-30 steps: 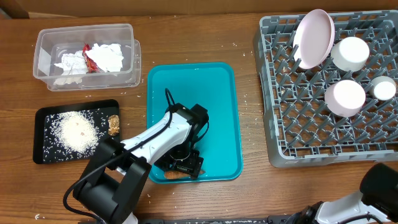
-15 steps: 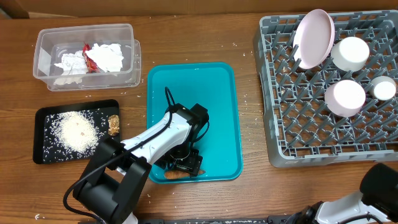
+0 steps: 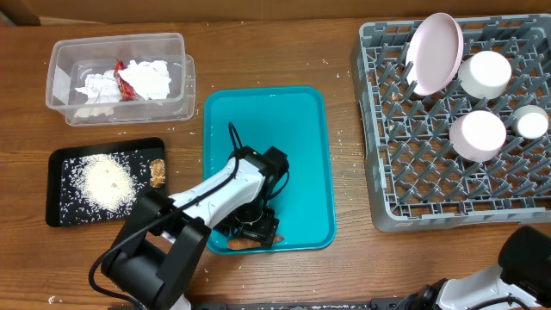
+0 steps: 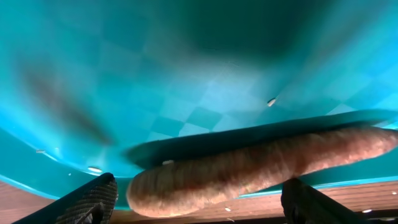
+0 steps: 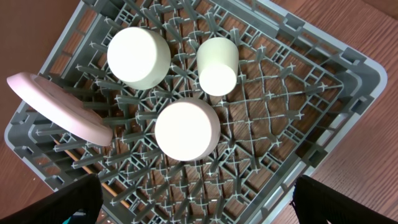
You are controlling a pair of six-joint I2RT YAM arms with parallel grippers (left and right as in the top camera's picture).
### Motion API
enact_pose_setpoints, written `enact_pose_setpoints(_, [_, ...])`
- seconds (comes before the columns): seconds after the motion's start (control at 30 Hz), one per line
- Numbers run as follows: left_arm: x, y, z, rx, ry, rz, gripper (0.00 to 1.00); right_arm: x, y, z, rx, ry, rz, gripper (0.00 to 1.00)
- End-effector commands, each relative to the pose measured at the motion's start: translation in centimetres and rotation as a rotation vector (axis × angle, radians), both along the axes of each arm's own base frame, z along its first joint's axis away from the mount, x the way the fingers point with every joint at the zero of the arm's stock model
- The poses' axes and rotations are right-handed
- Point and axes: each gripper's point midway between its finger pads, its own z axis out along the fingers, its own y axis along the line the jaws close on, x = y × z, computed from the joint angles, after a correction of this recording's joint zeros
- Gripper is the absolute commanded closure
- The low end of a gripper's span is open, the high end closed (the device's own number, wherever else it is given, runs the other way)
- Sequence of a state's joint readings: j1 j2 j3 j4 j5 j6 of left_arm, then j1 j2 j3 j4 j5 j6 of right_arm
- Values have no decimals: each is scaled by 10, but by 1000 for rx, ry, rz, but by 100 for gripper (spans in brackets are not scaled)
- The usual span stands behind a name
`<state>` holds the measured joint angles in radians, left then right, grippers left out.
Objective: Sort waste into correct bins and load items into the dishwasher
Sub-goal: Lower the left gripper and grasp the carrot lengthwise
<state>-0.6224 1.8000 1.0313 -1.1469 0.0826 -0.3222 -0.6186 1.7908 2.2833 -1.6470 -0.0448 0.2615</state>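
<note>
Overhead: the left gripper [image 3: 255, 231] sits low at the near end of the teal plastic rectangular tray [image 3: 288, 138], right by the orange-brown carrot-like stick [image 3: 243, 244] lying along the tray's near rim. To the left, the clear plastic rectangular tub [image 3: 185, 86] holds crumpled white paper napkins [image 3: 153, 80] and a red shiny wrapper [image 3: 124, 76]. The shallow black rectangular tray [image 3: 62, 161] carries loose white rice grains [image 3: 105, 182] and a small brown food lump [image 3: 157, 172]. The large square grey plastic dish rack [image 3: 430, 194] on the right holds the pale pink round plate [image 3: 435, 52] on edge, two white bowls [image 3: 485, 73] [image 3: 478, 135] and a small white cup [image 3: 531, 122].

Left wrist: the jaws stand released, one dark finger [image 4: 87, 202] at each lower corner, the stick lying crosswise between them on the teal floor – not grasped.

Right wrist: the right gripper [image 5: 199, 205] hangs spread wide over the rack, holding nothing – bowls and cup upturned, plate leaning among the pegs.
</note>
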Motion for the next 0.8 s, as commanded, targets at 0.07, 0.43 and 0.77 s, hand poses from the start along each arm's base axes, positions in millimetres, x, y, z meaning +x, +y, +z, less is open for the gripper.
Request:
enact_pose_setpoints(0.07, [-4,4,-7,22,-2,11,12,0,0,6,-13,-16,-1,0])
enact_pose_setpoints(0.43, [20,-8,-16,-21,-107,13,10,0,0,6,-13,-16,-1,0])
enact_pose_setpoints(0.77, [74,8,-20,57,-346,98,9,0,0,6,-12,-16,-1,0])
